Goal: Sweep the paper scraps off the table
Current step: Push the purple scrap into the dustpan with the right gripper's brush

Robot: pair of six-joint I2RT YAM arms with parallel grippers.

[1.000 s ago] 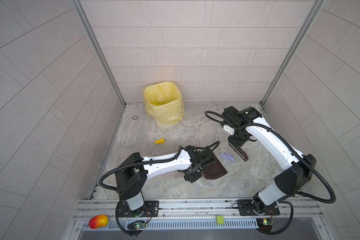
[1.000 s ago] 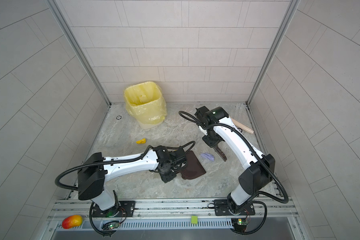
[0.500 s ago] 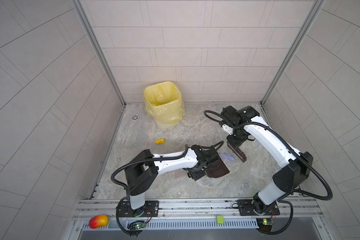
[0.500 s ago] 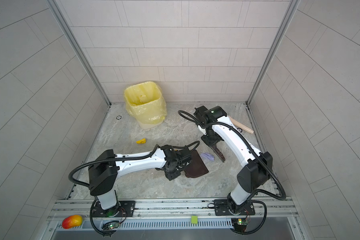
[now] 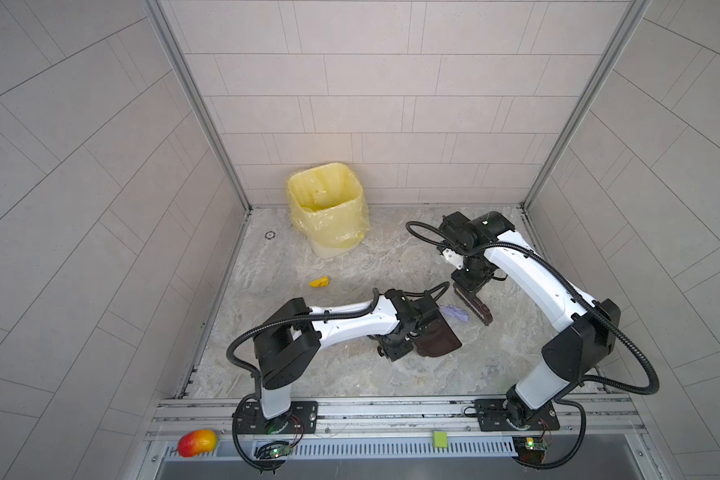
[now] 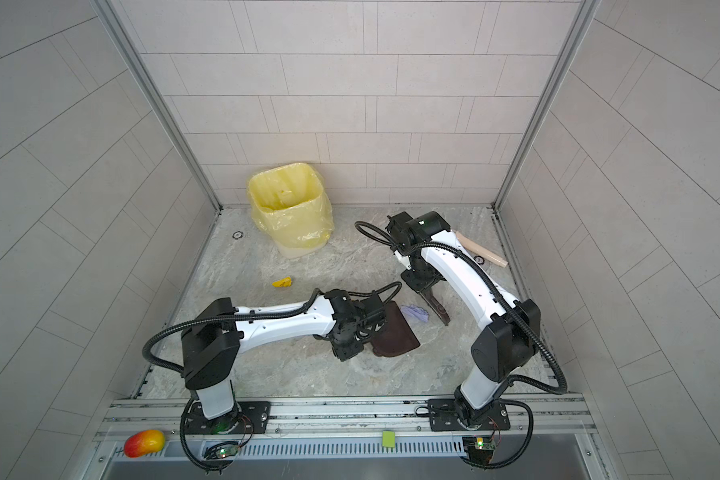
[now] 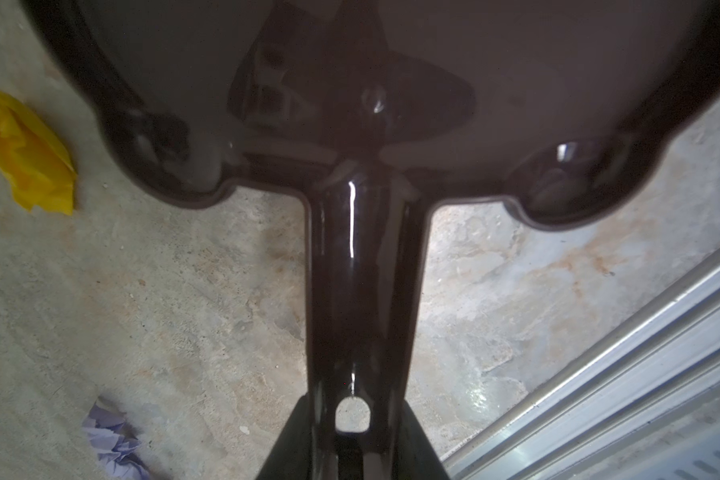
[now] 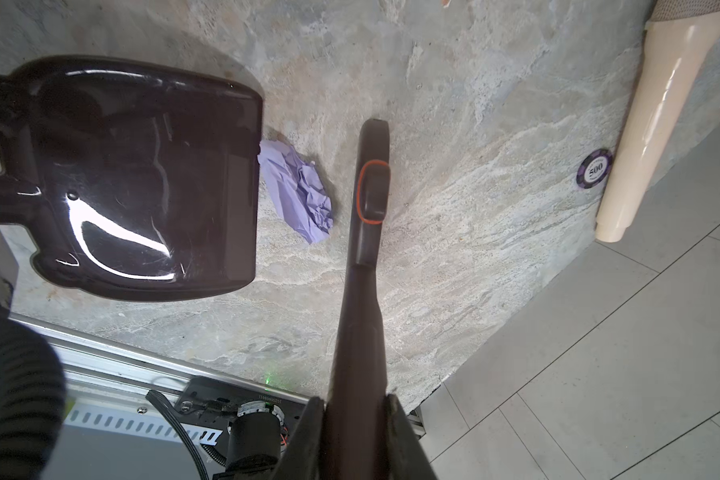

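Both my grippers are clamped on handles: the right gripper [image 8: 354, 405] on the dark brown hand brush [image 8: 371, 195], the left gripper [image 7: 352, 411] on the glossy dark brown plastic dustpan [image 8: 142, 178]. Between brush head and pan lip, near the middle of the grey-beige marble-veined table [image 5: 350, 374], I see a crumpled lilac paper scrap [image 8: 298, 195], touching the lip, its long axis slanting from lip toward bristles. A crumpled yellow paper scrap [image 5: 319, 282] lies well apart, toward the table's left edge.

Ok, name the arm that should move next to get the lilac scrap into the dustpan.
Right, probably. The right gripper holds the brush, which sits beside the lilac paper scrap, across from the dustpan. The left gripper only holds the dustpan.
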